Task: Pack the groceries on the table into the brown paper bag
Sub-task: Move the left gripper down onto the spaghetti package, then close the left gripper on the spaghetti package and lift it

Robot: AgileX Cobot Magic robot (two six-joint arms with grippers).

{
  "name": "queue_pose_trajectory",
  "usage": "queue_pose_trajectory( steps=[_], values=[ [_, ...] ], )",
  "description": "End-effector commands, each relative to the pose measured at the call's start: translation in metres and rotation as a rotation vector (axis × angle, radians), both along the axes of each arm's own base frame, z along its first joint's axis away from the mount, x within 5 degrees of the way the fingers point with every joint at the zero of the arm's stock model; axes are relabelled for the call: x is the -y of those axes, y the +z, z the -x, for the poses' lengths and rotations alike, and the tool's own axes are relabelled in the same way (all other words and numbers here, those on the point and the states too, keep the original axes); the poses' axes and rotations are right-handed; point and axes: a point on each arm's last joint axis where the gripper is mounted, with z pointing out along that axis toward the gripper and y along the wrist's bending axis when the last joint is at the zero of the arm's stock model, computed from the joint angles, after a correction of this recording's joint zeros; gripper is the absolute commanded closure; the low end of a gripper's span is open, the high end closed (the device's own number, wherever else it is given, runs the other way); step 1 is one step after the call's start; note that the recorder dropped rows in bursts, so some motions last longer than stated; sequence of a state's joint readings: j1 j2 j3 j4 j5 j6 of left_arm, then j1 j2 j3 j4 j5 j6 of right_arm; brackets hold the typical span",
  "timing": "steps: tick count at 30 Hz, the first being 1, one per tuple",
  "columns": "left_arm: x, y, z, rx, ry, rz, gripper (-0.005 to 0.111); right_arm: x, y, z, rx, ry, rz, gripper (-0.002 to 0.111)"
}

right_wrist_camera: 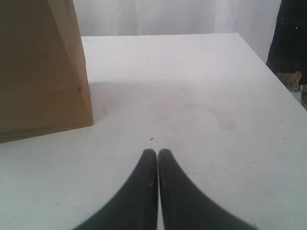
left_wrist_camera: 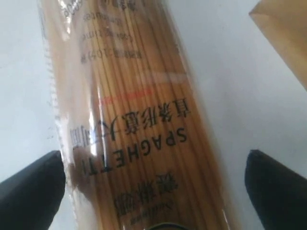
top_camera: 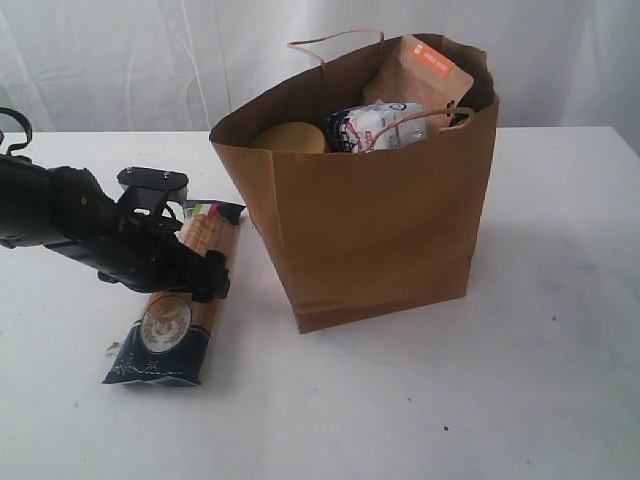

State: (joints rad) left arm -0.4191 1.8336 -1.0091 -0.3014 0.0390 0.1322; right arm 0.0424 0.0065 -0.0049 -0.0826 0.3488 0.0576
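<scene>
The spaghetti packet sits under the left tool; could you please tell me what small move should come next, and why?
Probably close the left tool on the spaghetti packet: its fingers stand wide open on either side of the packet, which lies flat on the table beside the brown paper bag.

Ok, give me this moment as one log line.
left tool: open, astride spaghetti packet on table | right tool: shut, empty | paper bag: upright, partly filled | unpacked: spaghetti packet
</scene>
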Motion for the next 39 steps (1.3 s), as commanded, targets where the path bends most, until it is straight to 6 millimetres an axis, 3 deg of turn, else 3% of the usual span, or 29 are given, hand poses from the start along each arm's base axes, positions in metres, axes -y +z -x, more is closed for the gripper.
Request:
queue_pose_trajectory(
  steps=[1,6,9,12,17,23,26,28,32,39],
  values=[
    [0.0,-0.012,-0.001,-0.029,-0.018,-0.028,0.002,0.0,-0.001,0.0,0.005,-0.001,0.007,0.107],
    [0.0,-0.033,0.001,-0.11,-0.028,-0.056,0.002,0.0,-0.001,0.0,0.005,-0.001,0.007,0.107],
    [0.0,-0.037,0.004,-0.141,-0.032,-0.062,0.009,0.0,-0.001,0.0,0.005,-0.001,0.007,0.107],
    [-0.001,-0.039,0.007,-0.167,-0.073,-0.098,0.036,0.0,-0.001,0.0,0.005,-0.001,0.007,0.107],
    [-0.007,-0.042,0.011,-0.191,-0.195,-0.219,0.104,0.0,-0.001,0.0,0.005,-0.001,0.007,0.107],
    [-0.009,-0.034,0.014,-0.207,-0.221,-0.246,0.106,0.0,-0.001,0.0,0.005,-0.001,0.007,0.107],
    [-0.009,-0.011,0.013,-0.135,-0.215,-0.223,0.106,0.0,-0.001,0.0,0.002,-0.001,0.007,0.107],
    [-0.011,0.035,0.016,0.021,-0.198,-0.173,0.106,0.0,-0.001,0.0,0.002,-0.001,0.007,0.107],
    [-0.029,0.092,0.024,0.186,-0.123,-0.108,0.106,0.0,-0.001,0.0,0.002,-0.001,0.007,0.107],
    [-0.071,0.145,0.044,0.283,-0.006,-0.082,0.106,0.0,-0.001,0.0,0.002,-0.001,0.007,0.107]
  ],
)
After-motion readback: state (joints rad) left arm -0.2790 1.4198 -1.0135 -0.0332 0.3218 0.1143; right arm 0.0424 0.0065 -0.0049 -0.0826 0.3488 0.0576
